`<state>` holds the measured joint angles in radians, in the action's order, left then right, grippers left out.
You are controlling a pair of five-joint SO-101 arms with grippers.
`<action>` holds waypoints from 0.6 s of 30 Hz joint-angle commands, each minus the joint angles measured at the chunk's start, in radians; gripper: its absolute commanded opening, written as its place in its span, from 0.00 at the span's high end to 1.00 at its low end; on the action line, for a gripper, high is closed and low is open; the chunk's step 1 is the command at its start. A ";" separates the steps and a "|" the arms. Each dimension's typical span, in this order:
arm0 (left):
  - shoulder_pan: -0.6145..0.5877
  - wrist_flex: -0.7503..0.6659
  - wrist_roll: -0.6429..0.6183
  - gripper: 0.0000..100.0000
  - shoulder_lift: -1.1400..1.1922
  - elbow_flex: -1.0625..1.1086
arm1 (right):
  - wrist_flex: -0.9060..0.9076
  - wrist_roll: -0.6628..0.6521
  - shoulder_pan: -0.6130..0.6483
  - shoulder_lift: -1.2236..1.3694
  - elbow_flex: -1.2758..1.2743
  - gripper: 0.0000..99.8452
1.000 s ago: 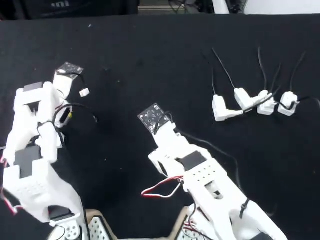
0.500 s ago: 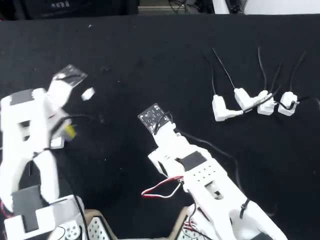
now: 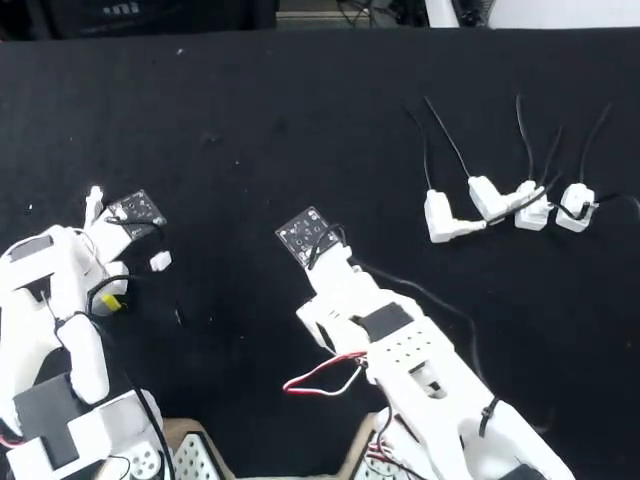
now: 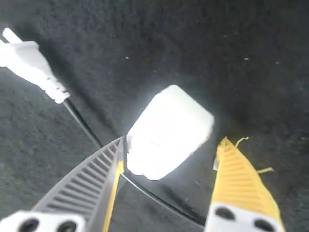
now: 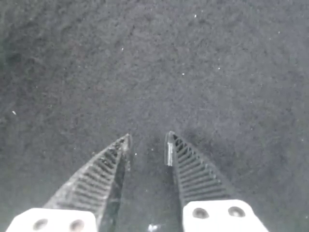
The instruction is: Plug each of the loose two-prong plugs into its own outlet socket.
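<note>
My left gripper (image 4: pixel 171 142) is open around a white outlet socket (image 4: pixel 169 130); its grey finger (image 4: pixel 96 174) and yellow finger (image 4: pixel 236 179) are at the two sides. A black cord runs out beneath the socket. A loose white two-prong plug (image 4: pixel 29 60) with a black cord lies on the cloth just beyond. In the high view the socket (image 3: pixel 160 261) sits beside the left arm (image 3: pixel 55 300) at the near left. My right gripper (image 5: pixel 147 137) stands slightly open over bare black cloth; in the high view the right gripper (image 3: pixel 317 295) is mid-table.
Several white plug-and-socket pieces (image 3: pixel 500 205) with thin black cords lie in a row at the far right. The table (image 3: pixel 300 110) is covered in black cloth. Red and white wires (image 3: pixel 320 375) loop off the right arm.
The left arm has pulled back toward the near edge. The right arm and the row at the right have stayed put.
</note>
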<state>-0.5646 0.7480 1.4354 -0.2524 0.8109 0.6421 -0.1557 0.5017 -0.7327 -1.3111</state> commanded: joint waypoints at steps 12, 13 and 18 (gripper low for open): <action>0.038 0.169 0.057 0.70 0.245 -0.295 | -0.021 0.003 0.008 0.007 0.005 0.89; 0.038 0.229 0.057 0.70 0.245 -0.329 | -0.021 0.003 0.008 0.007 0.005 0.89; 0.039 0.440 0.064 0.84 0.247 -0.427 | -0.020 0.003 0.008 0.007 0.004 0.89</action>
<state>-0.5386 1.0533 1.4431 -0.0023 0.4841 0.6421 -0.1542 0.5017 -0.7327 -1.3111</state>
